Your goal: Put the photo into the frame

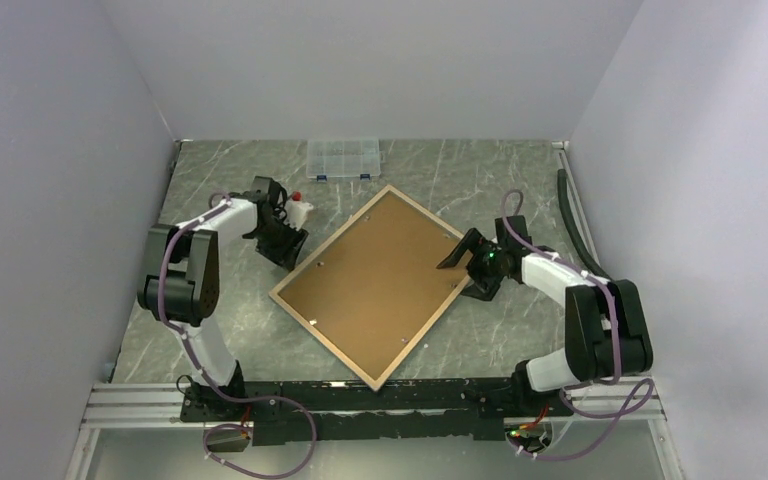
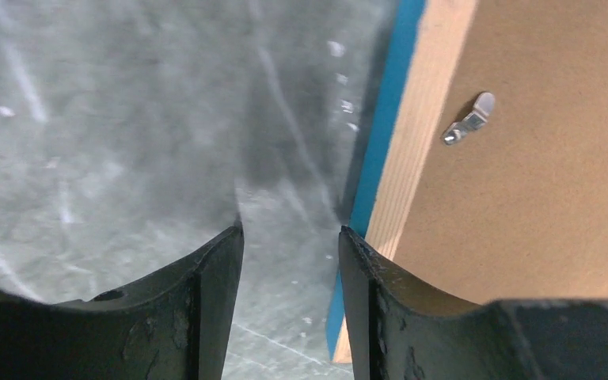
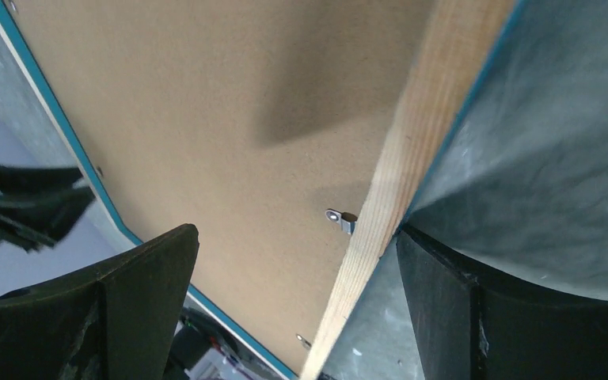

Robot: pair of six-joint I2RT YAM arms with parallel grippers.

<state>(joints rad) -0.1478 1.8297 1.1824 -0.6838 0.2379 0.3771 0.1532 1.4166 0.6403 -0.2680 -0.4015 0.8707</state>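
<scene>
Now the frame (image 2: 423,119) is laid back-up on the tabletop (image 2: 127,119); the left hand (image 2: 290,231) is half open beside it, the right hand (image 3: 293,237) spread astride its rim.

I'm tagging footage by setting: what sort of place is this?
Probably a robotics lab test cell: plain white walls box in a grey marbled tabletop, and two white-and-black robot arms are bolted to a metal rail at its near edge.

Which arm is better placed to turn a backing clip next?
Right, probably: the open right gripper straddles the frame rim with a clip between its fingers. The left gripper hangs over table beside the rim, its nearest clip off to the side.
</scene>
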